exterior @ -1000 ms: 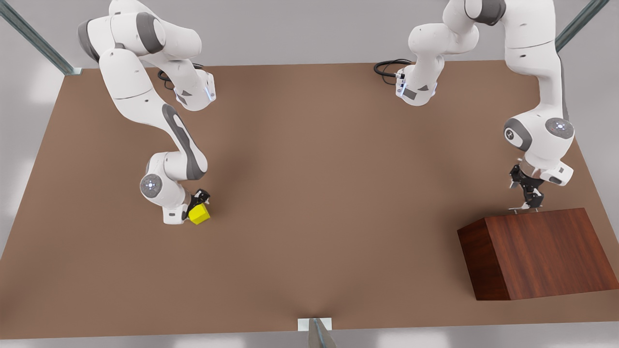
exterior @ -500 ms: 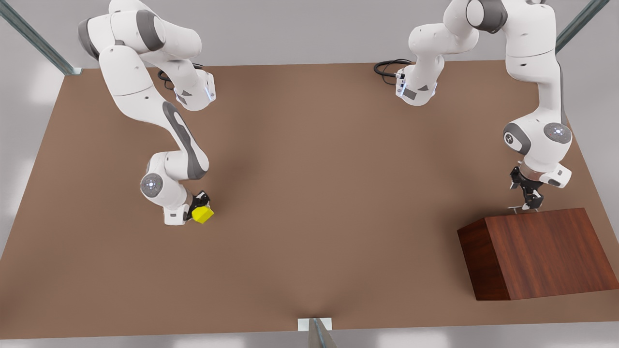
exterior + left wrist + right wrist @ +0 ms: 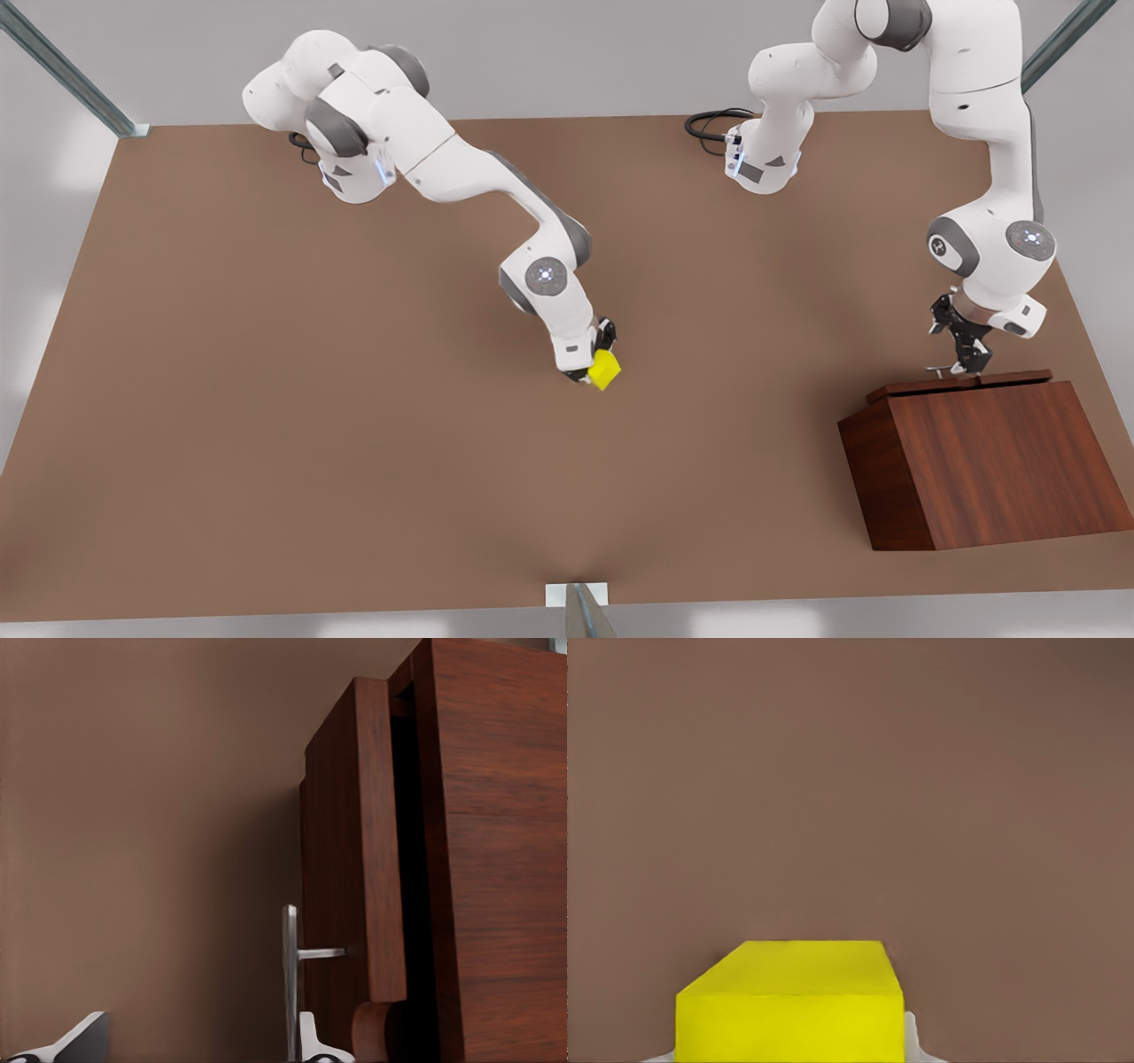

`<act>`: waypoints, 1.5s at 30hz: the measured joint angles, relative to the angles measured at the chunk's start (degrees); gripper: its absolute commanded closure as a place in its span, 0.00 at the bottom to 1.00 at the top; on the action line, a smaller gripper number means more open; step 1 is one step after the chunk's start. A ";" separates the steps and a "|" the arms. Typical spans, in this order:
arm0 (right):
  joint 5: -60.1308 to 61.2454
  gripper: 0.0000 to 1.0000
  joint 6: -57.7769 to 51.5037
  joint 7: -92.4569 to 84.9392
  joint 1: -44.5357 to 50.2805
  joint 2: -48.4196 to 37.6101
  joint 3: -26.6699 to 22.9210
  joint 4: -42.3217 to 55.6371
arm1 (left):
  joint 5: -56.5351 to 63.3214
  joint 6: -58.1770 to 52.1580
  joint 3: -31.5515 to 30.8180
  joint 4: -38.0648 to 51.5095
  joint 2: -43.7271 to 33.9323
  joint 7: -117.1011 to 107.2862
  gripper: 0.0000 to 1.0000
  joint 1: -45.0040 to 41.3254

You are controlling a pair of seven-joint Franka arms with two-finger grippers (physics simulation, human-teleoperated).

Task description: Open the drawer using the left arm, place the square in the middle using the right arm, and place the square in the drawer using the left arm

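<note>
Two arms, right gripper (image 3: 595, 361) w/ square (image 3: 605, 369), left gripper (image 3: 961, 359) at drawer (image 3: 957, 386)

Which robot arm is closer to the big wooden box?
Left. The left tool is at the silver bar handle of the reddish-brown wooden box's drawer. The right tool holds the small yellow cube mid-table, far off.

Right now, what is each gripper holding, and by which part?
The right gripper holds the yellow square by its sides. The left gripper is at the drawer's silver handle, jaws apart around the bar, not visibly clamped.
</note>
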 measured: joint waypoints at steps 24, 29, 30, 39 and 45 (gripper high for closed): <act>-0.76 0.00 -24.46 7.34 -23.18 -36.72 -6.94 -21.69 | 0.22 -6.19 3.54 -9.70 -10.61 0.53 0.00 -0.21; -4.53 0.00 -37.99 -6.26 -45.10 -44.10 -5.61 -20.85 | 0.36 -6.94 3.97 -11.10 -11.78 0.53 0.00 -0.10; -4.62 0.00 -39.05 -6.84 -46.13 -44.26 -4.48 -20.77 | 0.39 -6.94 4.03 -11.68 -12.37 0.53 0.00 -0.05; -4.63 0.00 -40.28 -5.68 -46.51 -44.57 -4.02 -19.01 | 4.07 -29.96 3.80 1.06 -21.97 19.48 0.00 -6.83; -4.45 0.00 -39.59 -5.34 -46.13 -41.64 -3.31 -14.23 | -0.69 -49.13 -5.39 38.29 1.24 53.29 0.00 -16.50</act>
